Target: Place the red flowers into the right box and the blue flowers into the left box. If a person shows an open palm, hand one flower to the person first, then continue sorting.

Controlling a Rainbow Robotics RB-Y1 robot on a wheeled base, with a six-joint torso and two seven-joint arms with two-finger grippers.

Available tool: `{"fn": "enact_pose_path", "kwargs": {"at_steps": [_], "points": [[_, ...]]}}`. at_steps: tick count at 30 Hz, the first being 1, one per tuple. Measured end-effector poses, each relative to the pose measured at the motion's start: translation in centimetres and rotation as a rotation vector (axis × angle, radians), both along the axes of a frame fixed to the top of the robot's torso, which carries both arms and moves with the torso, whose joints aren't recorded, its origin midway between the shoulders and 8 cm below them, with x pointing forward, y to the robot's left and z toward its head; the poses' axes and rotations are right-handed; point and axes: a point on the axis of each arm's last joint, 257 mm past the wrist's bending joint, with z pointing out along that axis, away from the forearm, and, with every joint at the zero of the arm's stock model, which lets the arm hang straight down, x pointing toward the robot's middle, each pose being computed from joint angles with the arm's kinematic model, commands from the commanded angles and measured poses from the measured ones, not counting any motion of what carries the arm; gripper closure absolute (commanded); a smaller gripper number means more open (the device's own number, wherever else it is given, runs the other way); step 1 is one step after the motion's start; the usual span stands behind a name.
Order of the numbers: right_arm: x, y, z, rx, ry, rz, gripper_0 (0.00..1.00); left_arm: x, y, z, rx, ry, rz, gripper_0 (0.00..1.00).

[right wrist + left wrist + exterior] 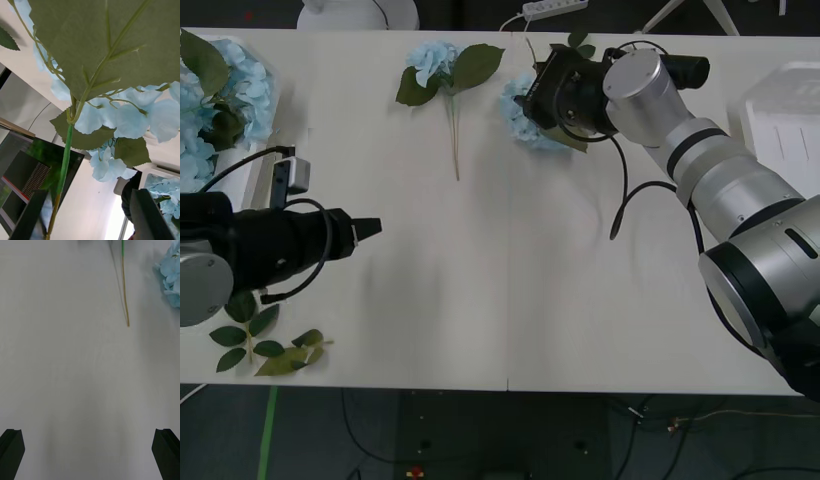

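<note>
The right gripper [532, 100] is far out over the table, right of centre, hard against a blue flower [518, 118]. In its wrist view the bloom [123, 116] and a big leaf sit right over the lens, with the stem [65, 157] running down beside one black finger [150, 215]. The fingers are not yet closed on the stem. The flower is being taken near its head, probably so the stem trails free for the carry. The left gripper [370, 228] hovers low at the middle left with its fingers [11, 450] spread wide and nothing between them, pointed across bare table [510, 300] toward the tan stem end [127, 322] of a second blue flower [442, 68] lying far, centre-left. The left box [235, 170] at the far left already holds blue blooms. The right box [780, 120] sits at the far right edge. A loose leaf sprig [265, 345] lies near left, apart from the sorting.
</note>
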Motion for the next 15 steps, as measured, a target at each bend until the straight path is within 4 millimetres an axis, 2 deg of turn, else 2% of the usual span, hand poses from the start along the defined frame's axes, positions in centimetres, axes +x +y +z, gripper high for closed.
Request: {"fn": "enact_pose_path", "kwargs": {"at_steps": [1, 9, 15], "points": [[0.0, 0.2, 0.0, 0.001, 0.0, 0.002, 1.0, 0.7, -0.5, -0.1, 0.008, -0.002, -0.004, 0.0], [-0.5, 1.3, -0.8, 0.011, 0.016, 0.011, 1.0, 7.6, -3.8, -1.3, 0.065, 0.011, -0.003, 0.0], [-0.6, 1.3, -1.2, 0.008, 0.025, 0.011, 1.0, 12.8, -6.6, -1.0, 0.053, -0.038, 0.011, 0.0]]}}
